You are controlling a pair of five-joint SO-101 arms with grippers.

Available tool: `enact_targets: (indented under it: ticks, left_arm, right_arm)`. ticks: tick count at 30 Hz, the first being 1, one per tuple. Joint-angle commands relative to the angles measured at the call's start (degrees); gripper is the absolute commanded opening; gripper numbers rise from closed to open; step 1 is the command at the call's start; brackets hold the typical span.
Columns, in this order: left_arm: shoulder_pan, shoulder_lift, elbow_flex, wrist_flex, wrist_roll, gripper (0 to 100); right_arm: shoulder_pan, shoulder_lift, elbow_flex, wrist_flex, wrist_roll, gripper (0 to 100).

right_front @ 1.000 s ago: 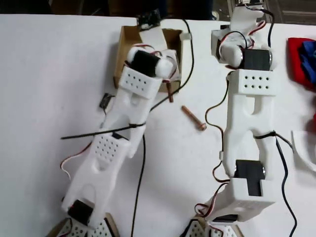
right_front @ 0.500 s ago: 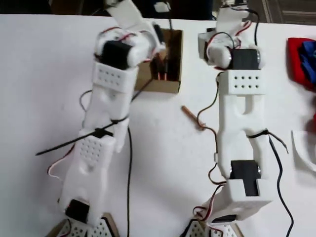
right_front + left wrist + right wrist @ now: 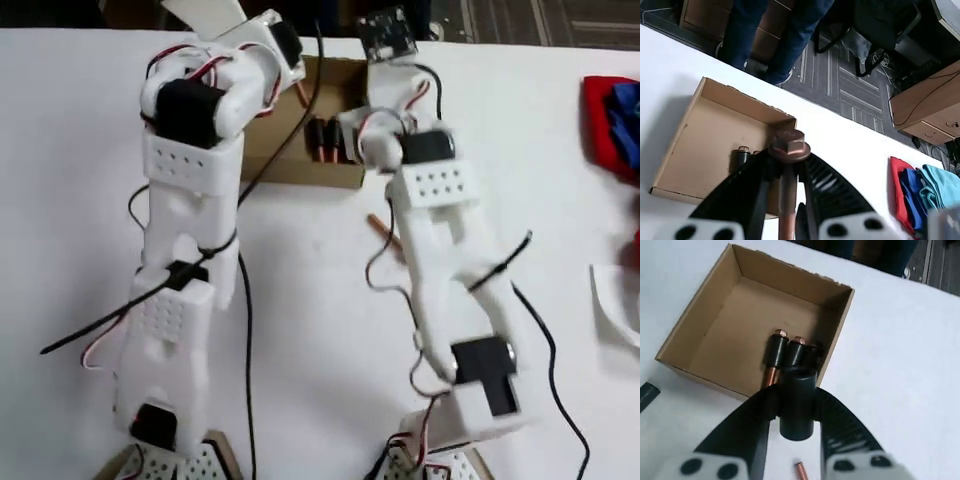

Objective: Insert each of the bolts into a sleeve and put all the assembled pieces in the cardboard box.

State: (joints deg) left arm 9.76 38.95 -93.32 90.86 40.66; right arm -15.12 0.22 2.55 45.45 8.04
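The open cardboard box (image 3: 345, 75) sits at the table's far middle, with assembled bolt-and-sleeve pieces (image 3: 325, 140) lying inside. My left gripper (image 3: 292, 85) is raised over the box, shut on a copper bolt (image 3: 789, 146) whose hex head points outward. In its own view the left gripper (image 3: 785, 167) looks across the box (image 3: 715, 130). My right gripper (image 3: 797, 390) is shut on a black sleeve (image 3: 797, 407) just in front of the box (image 3: 700, 325), near the assembled pieces (image 3: 780, 352). In the high view the right gripper (image 3: 345, 140) is at the box's near right corner.
A loose copper bolt (image 3: 385, 232) lies on the table beside the right arm; its tip (image 3: 801, 471) shows under the sleeve. A dark object (image 3: 647, 392) lies left of the box's front. Red and blue cloths (image 3: 612, 110) and a white object (image 3: 610, 300) are at the right edge.
The left arm has risen and swung left and back from the box's front, taking the bolt with it. The right arm has swung left from the table's right to the box.
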Motion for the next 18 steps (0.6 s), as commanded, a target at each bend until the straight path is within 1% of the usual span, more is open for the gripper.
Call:
enact_targets:
  ticks: [1, 4, 10, 14, 16, 18]
  left_arm:
    - [-1.2, -4.4, -2.2, -0.4, -0.4, 3]
    - [-1.1, -4.4, -2.2, -0.3, -0.4, 3]
    - [-0.7, -4.3, -2.0, -0.2, -0.3, 3]
    - [1.0, -4.3, -1.9, 0.2, -0.3, 3]
    - [1.8, -4.3, -1.9, 0.8, -0.3, 3]
    - [2.0, -4.3, -2.2, 1.3, -0.3, 3]
  right_arm:
    - [-0.8, -10.0, 11.2, -13.1, -0.1, 2.1]
    - [-1.1, -15.4, 18.6, -20.5, 0.1, 2.1]
    - [-1.5, -17.7, 20.7, -21.5, 0.1, 2.1]
    - [-4.1, -17.7, 20.8, -21.6, 0.4, 2.1]
    - [-5.3, -17.7, 22.2, -23.2, 3.5, 2.1]
    - [-5.9, -18.2, 24.6, -26.9, 6.2, 2.1]
